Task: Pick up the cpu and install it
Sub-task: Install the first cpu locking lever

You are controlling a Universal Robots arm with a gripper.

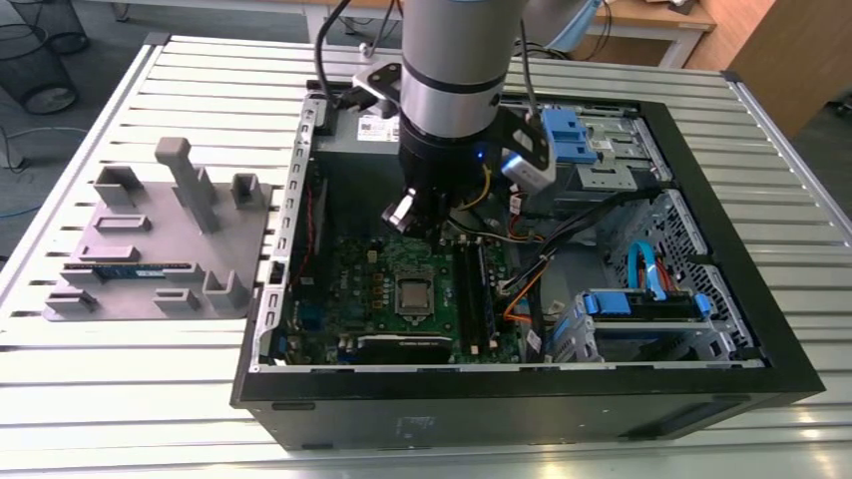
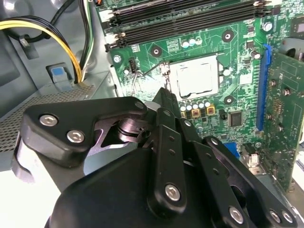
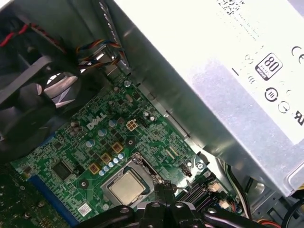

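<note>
1. The cpu (image 1: 414,295) is seen already sat in its socket on the green motherboard (image 1: 386,264), inside the open pc case (image 1: 533,394)
2. The gripper (image 2: 167,97) is hung just above the board, close to the cpu (image 2: 194,76) but not touching
3. Nothing is held; the fingertips look pinched together, though that can't be told for sure
4. A grey tray (image 1: 154,249) is parked beside the case at the exterior view's left
</note>
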